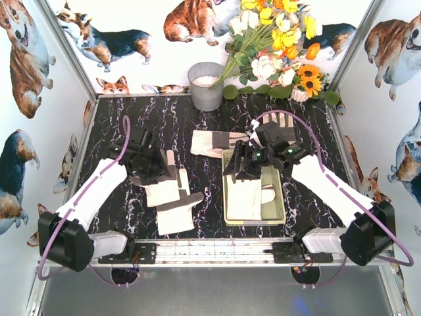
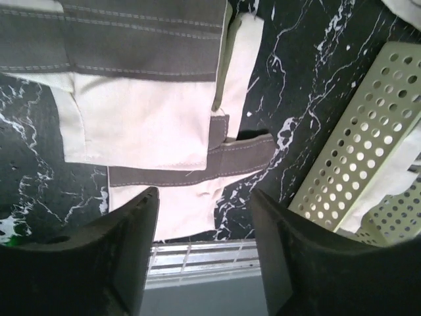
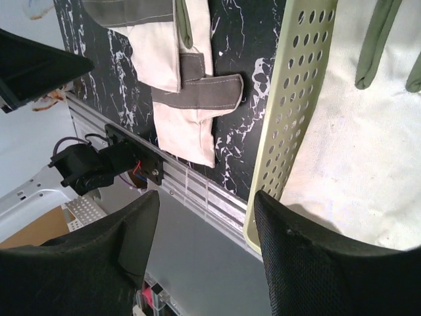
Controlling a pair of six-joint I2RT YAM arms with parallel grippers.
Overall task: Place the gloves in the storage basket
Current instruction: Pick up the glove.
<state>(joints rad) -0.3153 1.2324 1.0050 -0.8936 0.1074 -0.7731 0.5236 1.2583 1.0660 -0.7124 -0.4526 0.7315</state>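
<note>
The pale yellow-green storage basket [image 1: 273, 201] sits right of centre with one cream glove [image 1: 245, 197] lying flat in it. Two overlapping gloves [image 1: 172, 197] lie on the table at the left. Another glove [image 1: 214, 142] lies behind the basket, and one [image 1: 284, 122] is partly hidden behind the right arm. My left gripper [image 1: 154, 164] is open and empty just above the back of the left pair [image 2: 151, 125]; the basket wall [image 2: 355, 145] shows to its right. My right gripper [image 1: 242, 168] is open and empty over the basket's left wall [image 3: 296, 105], with the basket's glove [image 3: 355, 131] beneath it.
A round grey metal bucket [image 1: 206, 85] stands at the back centre. A bunch of artificial flowers [image 1: 276, 46] leans at the back right. The aluminium rail [image 1: 217, 249] runs along the table's near edge. Corgi-print walls close in the sides and back.
</note>
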